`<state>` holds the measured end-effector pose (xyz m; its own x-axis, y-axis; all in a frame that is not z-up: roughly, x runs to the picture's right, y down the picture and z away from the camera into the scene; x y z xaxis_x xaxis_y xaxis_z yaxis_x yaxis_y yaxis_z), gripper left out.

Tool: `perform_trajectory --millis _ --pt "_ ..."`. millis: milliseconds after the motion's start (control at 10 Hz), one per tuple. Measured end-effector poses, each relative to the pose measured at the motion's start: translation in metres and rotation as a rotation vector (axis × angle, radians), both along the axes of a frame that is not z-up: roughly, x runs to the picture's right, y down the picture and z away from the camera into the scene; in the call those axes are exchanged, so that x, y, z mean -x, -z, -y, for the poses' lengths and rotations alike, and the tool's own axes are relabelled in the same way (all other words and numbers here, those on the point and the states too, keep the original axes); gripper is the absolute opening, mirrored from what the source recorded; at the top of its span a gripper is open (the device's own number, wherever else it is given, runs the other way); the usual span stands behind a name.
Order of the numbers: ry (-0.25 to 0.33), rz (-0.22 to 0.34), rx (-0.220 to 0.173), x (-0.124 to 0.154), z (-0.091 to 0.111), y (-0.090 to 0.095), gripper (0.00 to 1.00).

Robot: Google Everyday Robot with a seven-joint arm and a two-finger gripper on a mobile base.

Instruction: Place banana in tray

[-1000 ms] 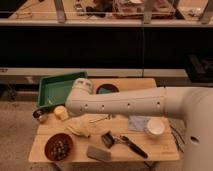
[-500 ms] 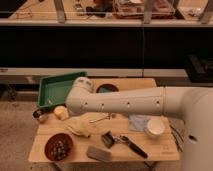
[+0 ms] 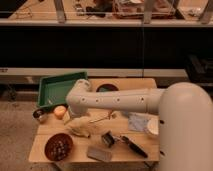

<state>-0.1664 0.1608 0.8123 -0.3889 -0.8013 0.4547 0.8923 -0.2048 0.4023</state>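
Observation:
The green tray sits at the back left of the wooden table. The banana is a pale yellow, slightly curved shape lying on the table in front of the tray, between the orange ball-shaped fruit and the table's middle. My white arm reaches in from the right and bends down at its left end. My gripper hangs just over the banana's left part. I cannot tell whether it touches the banana.
A dark brown bowl stands at the front left. A small metal cup is at the left edge. A dark plate, a white cup, a cloth, a black-handled tool and a grey block lie around.

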Motion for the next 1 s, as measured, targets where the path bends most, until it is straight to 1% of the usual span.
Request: perform_trajectory --millis 100,200,500,600,700,800,900,1000 --pt "0.006 -0.003 0.035 0.003 -0.010 -0.008 0.80" --pt "0.008 -0.011 0.058 0.001 -0.015 -0.013 0.80" --pt "0.013 -0.019 0.097 0.000 -0.028 -0.017 0.80" --pt "0.013 -0.021 0.104 -0.002 -0.031 -0.017 0.78" --pt "0.012 -0.021 0.112 -0.002 -0.035 -0.018 0.70" --pt "0.009 -0.018 0.121 -0.001 -0.038 -0.018 0.58" --pt "0.005 -0.015 0.127 0.000 -0.041 -0.018 0.48" --pt "-0.001 -0.014 0.132 0.000 -0.042 -0.018 0.40"
